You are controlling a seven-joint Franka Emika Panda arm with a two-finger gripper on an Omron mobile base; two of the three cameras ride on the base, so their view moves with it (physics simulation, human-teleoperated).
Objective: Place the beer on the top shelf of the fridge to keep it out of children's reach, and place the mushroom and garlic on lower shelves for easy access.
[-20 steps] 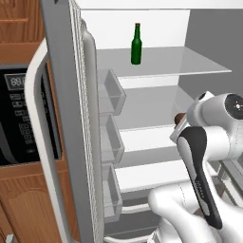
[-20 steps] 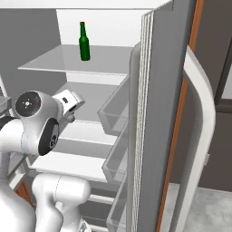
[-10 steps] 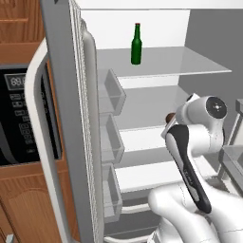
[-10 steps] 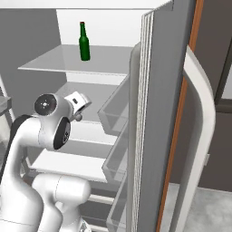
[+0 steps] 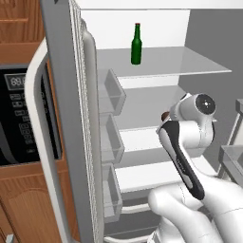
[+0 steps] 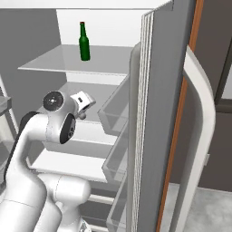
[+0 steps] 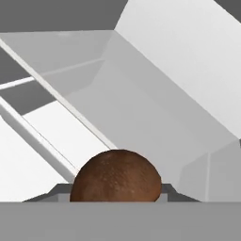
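Note:
The beer (image 5: 136, 45) (image 6: 84, 42) stands upright on the top shelf (image 5: 185, 64) (image 6: 50, 62) of the open fridge (image 6: 163, 81). My gripper (image 6: 84, 103) is shut on the mushroom (image 7: 116, 176), whose brown cap (image 5: 164, 115) peeks out beside the wrist. The hand reaches in over the second of the lower shelves (image 5: 142, 102) (image 6: 102, 93), just above its front part. In the hand view the shelf panel (image 7: 141, 108) and white inner wall lie ahead of the cap. The garlic is out of view.
The open fridge door (image 5: 71, 118) with clear bins (image 5: 113, 90) stands close on the left of the arm. A black oven (image 5: 19, 118) in wood cabinets sits beyond it. The curved door handle (image 6: 204, 122) is at the right. More shelves (image 5: 156, 173) lie below.
The arm has swung further into the fridge, carrying the mushroom from the shelf's front edge to over the second shelf. The beer has not moved.

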